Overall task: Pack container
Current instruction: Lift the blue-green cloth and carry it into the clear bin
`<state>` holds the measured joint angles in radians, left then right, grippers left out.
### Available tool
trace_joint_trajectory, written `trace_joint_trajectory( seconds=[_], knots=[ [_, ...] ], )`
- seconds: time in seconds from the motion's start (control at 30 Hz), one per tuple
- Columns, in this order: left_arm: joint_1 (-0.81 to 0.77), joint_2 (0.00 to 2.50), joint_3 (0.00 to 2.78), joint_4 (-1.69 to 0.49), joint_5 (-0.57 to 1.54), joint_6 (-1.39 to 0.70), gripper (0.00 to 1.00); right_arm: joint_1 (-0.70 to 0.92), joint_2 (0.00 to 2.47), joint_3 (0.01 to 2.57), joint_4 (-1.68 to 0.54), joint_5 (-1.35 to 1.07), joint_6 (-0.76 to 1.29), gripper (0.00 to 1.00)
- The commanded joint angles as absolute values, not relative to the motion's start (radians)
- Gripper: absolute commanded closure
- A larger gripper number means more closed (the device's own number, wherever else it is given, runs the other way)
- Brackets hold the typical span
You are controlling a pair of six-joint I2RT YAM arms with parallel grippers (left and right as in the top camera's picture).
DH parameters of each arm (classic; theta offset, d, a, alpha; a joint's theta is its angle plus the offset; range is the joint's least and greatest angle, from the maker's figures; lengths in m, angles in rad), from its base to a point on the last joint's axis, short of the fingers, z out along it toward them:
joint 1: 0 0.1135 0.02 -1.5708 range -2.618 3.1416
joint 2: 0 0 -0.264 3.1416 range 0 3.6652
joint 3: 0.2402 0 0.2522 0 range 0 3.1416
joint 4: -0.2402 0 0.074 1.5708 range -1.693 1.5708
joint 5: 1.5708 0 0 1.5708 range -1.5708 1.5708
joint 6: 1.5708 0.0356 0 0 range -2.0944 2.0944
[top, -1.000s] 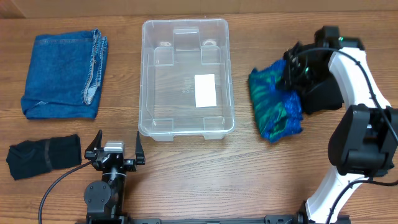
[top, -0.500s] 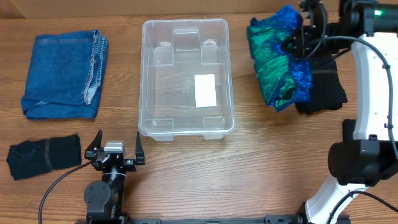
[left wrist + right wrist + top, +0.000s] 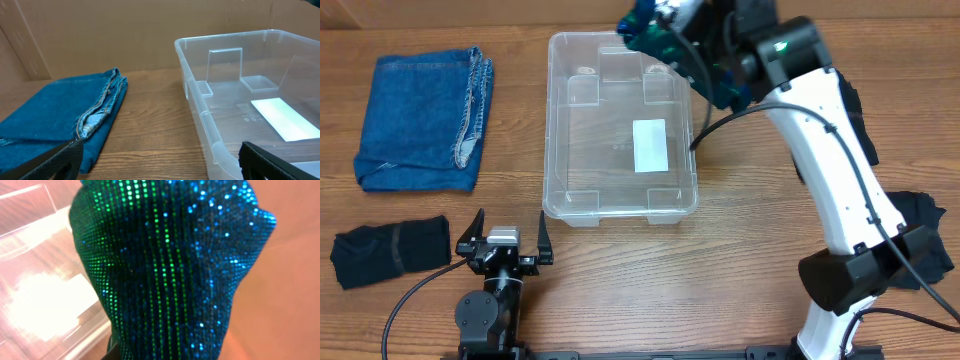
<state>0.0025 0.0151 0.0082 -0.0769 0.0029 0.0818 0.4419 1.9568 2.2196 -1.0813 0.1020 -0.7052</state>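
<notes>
Right gripper (image 3: 698, 42): I read it as clamped on a blue-green sequined cloth (image 3: 722, 88), which hangs bunched over the far right corner of the container (image 3: 548, 130). The overhead view shows this placement. The right wrist view shows only the fabric, rows of green and blue sequins filling the frame and hiding the jaws, so the grip itself is probably as I say, but I cannot see the contact. A sliver of clear plastic and the white label (image 3: 649, 145) appear at that view's left edge.

Left gripper (image 3: 510, 224): jaws spread wide, holding nothing, parked above the table (image 3: 750, 250) just left of the container's near left corner. Its wrist view looks along the container's left wall and shows the inside bare apart from the label; the overhead view agrees.

Surroundings: folded denim (image 3: 420, 120) lies left of the container, apart from it. A rolled black cloth (image 3: 390, 250) lies near of the denim. The white right arm crosses the table's right side and covers part of it.
</notes>
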Motion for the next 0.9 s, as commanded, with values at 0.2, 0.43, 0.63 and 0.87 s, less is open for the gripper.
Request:
trace_joint_trajectory(
  seconds=[0.2,0.43,0.63,0.87],
  knots=[
    [0.009,0.005,0.005,-0.075,-0.007,0.090,0.00,0.568,1.978,2.256,-0.958,0.157,-0.985,0.96],
    [0.009,0.005,0.005,-0.075,-0.007,0.090,0.00,0.581,2.089,2.256,-0.862,0.129,-1.161,0.96],
    [0.009,0.005,0.005,-0.075,-0.007,0.090,0.00,0.583,2.151,2.256,-0.759,0.065,-1.241,0.96],
    [0.009,0.005,0.005,-0.075,-0.007,0.090,0.00,0.583,2.220,2.254,-0.663,0.023,-1.269,0.96]
  ],
)
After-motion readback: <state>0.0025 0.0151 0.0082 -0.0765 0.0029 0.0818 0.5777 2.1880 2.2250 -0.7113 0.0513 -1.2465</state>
